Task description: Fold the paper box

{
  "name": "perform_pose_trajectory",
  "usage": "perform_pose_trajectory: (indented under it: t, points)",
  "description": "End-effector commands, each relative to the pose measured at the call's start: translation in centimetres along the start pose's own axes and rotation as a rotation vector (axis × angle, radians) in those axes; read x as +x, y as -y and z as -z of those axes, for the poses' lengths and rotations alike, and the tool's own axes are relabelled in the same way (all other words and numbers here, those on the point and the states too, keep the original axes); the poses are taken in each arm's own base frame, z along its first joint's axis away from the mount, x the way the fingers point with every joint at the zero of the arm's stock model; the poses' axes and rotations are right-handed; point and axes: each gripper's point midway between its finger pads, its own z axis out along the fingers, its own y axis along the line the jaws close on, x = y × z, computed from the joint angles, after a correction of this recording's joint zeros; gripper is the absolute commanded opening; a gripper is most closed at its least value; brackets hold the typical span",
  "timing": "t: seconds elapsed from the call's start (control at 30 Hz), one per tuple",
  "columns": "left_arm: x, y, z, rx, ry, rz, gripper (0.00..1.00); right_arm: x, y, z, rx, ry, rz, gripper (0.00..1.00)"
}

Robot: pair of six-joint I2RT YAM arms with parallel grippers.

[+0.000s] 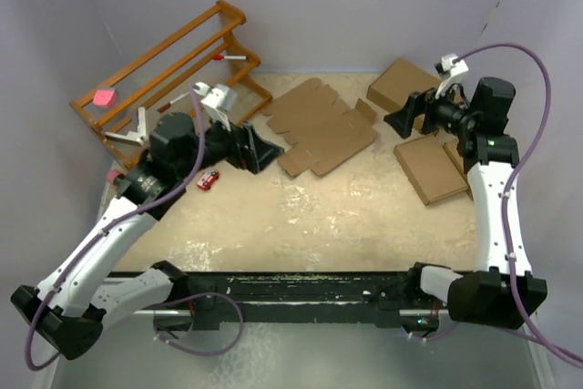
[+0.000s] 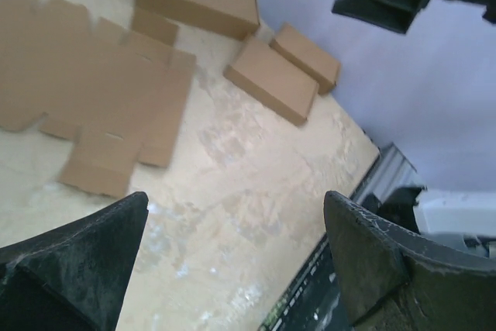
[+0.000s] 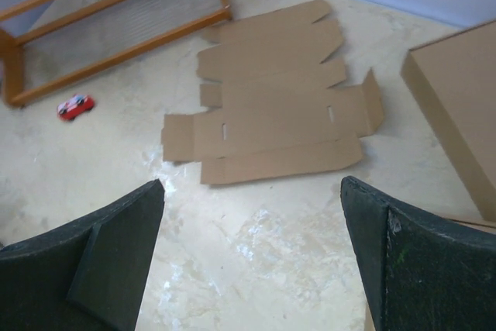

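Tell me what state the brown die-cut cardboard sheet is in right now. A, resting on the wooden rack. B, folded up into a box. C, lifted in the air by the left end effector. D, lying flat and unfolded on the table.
D: the paper box lies flat and unfolded on the table, while the left end effector and the right end effector are both open and hold nothing.

walls [image 1: 364, 6]: pale lavender | tabletop [image 1: 346, 216]: mottled beige | wooden rack [image 1: 232, 17]: far-left corner
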Motion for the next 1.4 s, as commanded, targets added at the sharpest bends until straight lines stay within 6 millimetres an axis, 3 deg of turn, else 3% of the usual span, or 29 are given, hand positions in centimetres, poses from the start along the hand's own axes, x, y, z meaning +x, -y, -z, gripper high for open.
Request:
perform_pose_trajectory:
  t: [0.0,0.1,0.27,0.53,0.6,0.83,1.0,1.27,1.33,1.37]
  points:
    - [4.5,0.4,-1.6,-0.034,-0.053,0.025,0.97,1.8,-3.4,-0.3,-0.239,0.028,0.088,1.0]
    - [7.1,0.0,-2.8,-0.029,-0.053,0.064,0.97,3.6,-5.0,-0.4,-0.356,0.032,0.093,1.0]
    - [10.4,-1.4,-6.1,-0.029,-0.065,0.186,0.97,6.0,-5.3,-0.8,-0.438,0.035,0.167,1.0]
    - [13.4,-8.2,-11.8,-0.087,-0.037,0.586,0.91,9.8,-4.1,-2.9,-0.486,-0.019,0.149,1.0]
    - [14.2,-9.8,-12.7,-0.139,-0.05,0.61,0.9,10.4,-3.6,-3.0,-0.47,-0.05,0.159,1.0]
    - [17.5,-16.2,-12.6,-0.431,-0.034,0.627,0.87,10.6,-3.2,-3.1,-0.45,-0.06,0.178,1.0]
    - [19.4,-18.8,-13.5,-0.468,-0.047,0.645,0.84,10.5,-3.1,-3.1,-0.445,-0.059,0.175,1.0]
    - [22.0,-20.4,-16.3,-0.442,-0.098,0.688,0.67,10.6,-2.9,-3.2,-0.435,-0.062,0.177,1.0]
    - [22.5,-20.5,-16.9,-0.427,-0.107,0.694,0.53,10.8,-2.8,-3.3,-0.434,-0.068,0.169,1.0]
    - [22.8,-20.6,-17.1,-0.423,-0.112,0.701,0.39,10.9,-2.7,-3.4,-0.432,-0.072,0.166,1.0]
